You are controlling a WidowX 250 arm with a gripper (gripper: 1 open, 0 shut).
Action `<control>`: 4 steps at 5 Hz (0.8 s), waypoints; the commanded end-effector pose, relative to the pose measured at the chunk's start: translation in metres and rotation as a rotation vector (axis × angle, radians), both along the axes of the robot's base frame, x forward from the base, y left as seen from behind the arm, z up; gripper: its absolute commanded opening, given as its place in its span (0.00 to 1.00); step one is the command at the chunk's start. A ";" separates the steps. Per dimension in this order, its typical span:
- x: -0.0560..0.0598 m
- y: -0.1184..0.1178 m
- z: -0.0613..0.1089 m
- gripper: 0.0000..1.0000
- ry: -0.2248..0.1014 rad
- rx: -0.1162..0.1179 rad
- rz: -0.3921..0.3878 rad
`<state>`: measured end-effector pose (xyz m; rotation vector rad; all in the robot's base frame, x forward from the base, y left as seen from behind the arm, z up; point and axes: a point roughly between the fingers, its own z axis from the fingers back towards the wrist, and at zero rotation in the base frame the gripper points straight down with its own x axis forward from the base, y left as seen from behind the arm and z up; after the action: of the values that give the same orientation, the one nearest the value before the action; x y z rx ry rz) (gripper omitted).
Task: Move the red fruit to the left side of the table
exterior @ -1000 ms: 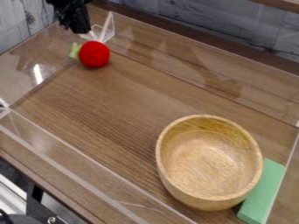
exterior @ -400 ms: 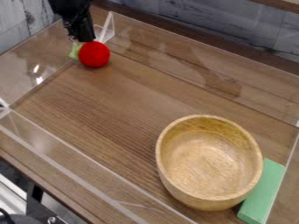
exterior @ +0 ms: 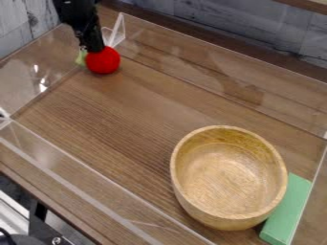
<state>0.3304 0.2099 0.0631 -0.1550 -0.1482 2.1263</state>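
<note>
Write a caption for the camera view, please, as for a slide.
Dark gripper at the red fruit, with a wooden bowl and green block across the table.

Bare bench (exterior: 141,124) stretching between gripper (exterior: 92,46) and bowl (exterior: 228,178); clear wall (exterior: 29,46) standing close beside gripper.

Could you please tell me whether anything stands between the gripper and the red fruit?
Nothing visible does: the gripper is right at the leafy side of the red fruit, and the wooden bowl sits well away.
</note>
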 end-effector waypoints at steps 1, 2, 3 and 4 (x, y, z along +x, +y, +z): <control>0.004 -0.003 0.025 1.00 -0.042 0.032 0.037; 0.008 -0.011 0.034 0.00 -0.040 0.030 0.048; 0.012 -0.016 0.039 0.00 -0.037 0.029 0.063; 0.004 -0.006 0.042 1.00 -0.033 0.030 0.034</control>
<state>0.3286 0.1969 0.0657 -0.1043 -0.0877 2.1675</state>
